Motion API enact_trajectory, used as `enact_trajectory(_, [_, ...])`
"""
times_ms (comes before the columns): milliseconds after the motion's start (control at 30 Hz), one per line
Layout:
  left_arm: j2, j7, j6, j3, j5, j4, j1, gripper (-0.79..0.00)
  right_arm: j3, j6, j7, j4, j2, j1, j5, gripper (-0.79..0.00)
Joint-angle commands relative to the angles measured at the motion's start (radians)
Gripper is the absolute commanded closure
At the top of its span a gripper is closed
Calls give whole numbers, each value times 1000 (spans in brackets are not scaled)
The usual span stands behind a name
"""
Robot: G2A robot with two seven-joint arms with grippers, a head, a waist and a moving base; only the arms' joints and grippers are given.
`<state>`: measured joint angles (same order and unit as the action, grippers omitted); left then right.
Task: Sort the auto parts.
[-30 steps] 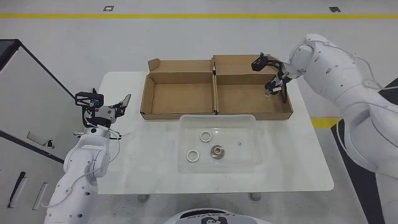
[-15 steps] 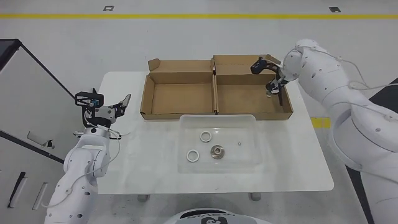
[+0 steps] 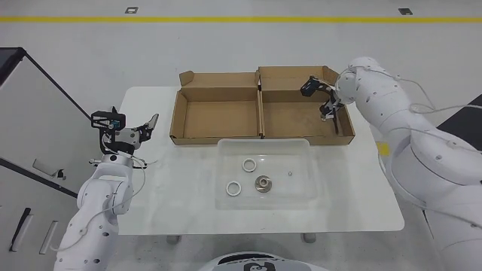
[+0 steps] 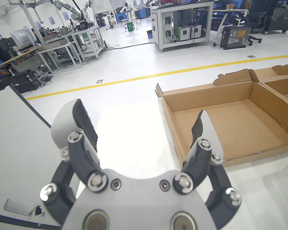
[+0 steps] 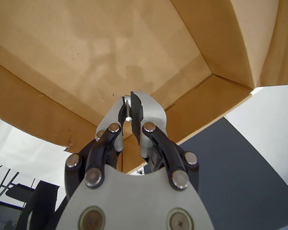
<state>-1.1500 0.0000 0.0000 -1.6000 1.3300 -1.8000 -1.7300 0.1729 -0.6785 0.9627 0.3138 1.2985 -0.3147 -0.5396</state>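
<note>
Silver bolt (image 5: 127,108) gripped over the cardboard box (image 3: 297,120)
The right gripper (image 5: 129,98) pinches the threaded bolt between ribbed black pads, above the right end of the brown right-hand box; two white rings (image 3: 248,165) and a round metal part (image 3: 263,184) lie in the clear tray (image 3: 301,144); the left gripper (image 4: 139,112) gapes empty near the table (image 3: 188,196) edge

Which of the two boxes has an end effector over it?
The right box: the right end effector, shut on a bolt, hangs over it. The left box has none.
</note>
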Motion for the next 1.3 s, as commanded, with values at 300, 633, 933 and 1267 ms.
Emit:
enact_trajectory(300, [0, 0, 0, 0, 0, 0, 0, -785, 12, -7, -26, -44, 27, -36, -11, 0])
enact_trajectory(633, [0, 0, 0, 0, 0, 0, 0, -785, 28, -15, -58, -75, 39, -37, -24, -336])
enact_trajectory(933, [0, 0, 0, 0, 0, 0, 0, -785, 47, -38, -71, -88, 41, -19, -28, -785])
enact_trajectory(1267, [0, 0, 0, 0, 0, 0, 0, -785, 91, -225, -103, -97, 15, 51, 10, -785])
